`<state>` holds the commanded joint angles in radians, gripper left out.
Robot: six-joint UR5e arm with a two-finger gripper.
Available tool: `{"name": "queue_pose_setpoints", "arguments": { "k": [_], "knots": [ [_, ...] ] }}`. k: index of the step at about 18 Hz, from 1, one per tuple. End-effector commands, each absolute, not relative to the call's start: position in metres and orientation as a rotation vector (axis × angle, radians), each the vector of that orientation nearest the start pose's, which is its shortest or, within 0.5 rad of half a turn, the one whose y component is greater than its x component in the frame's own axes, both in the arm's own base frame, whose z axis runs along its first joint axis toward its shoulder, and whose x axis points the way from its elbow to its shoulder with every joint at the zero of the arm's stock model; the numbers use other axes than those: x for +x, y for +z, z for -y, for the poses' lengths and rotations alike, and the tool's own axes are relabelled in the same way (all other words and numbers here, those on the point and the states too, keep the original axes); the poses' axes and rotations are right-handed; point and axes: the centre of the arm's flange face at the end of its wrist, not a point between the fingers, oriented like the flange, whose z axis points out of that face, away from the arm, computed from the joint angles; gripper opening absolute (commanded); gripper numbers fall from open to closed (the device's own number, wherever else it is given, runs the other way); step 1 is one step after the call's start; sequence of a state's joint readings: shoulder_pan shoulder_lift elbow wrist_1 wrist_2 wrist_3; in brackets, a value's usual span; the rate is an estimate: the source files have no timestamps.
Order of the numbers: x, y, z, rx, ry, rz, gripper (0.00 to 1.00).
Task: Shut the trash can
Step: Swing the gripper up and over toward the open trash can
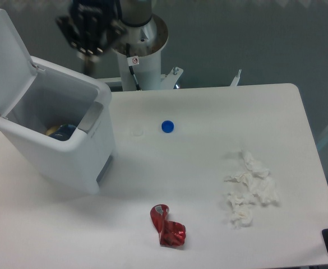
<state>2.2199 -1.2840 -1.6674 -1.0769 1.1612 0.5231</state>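
The trash can (68,154) stands at the table's left, a big white bin with its mouth uncovered. Its flat lid (7,61) is swung up and leans back at the far left. A grey latch panel (92,116) sits at the right rim. Inside lies a blue and yellow item (61,131). My gripper (87,60) hangs blurred above the bin's rear right corner, to the right of the raised lid and apart from it. Its fingers read as one narrow dark tip, shut on nothing.
A blue bottle cap (167,126) and a small clear ring (137,133) lie mid-table. Crumpled red wrapper (167,226) lies near the front edge, white tissues (250,188) at the right. The arm's base column (138,50) rises behind the table.
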Motion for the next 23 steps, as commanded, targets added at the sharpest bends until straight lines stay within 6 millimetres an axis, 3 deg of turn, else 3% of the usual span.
{"name": "queue_pose_setpoints", "arguments": {
  "k": [6,11,17,23],
  "knots": [
    [-0.042,0.655,-0.429,-2.305,0.009,-0.241,0.03],
    [-0.007,0.670,-0.428,-2.242,-0.061,-0.391,0.03],
    [0.007,0.658,-0.430,-2.303,-0.119,-0.417,0.03],
    [0.004,0.645,-0.432,-2.370,-0.117,-0.399,0.03]
  ]
}}
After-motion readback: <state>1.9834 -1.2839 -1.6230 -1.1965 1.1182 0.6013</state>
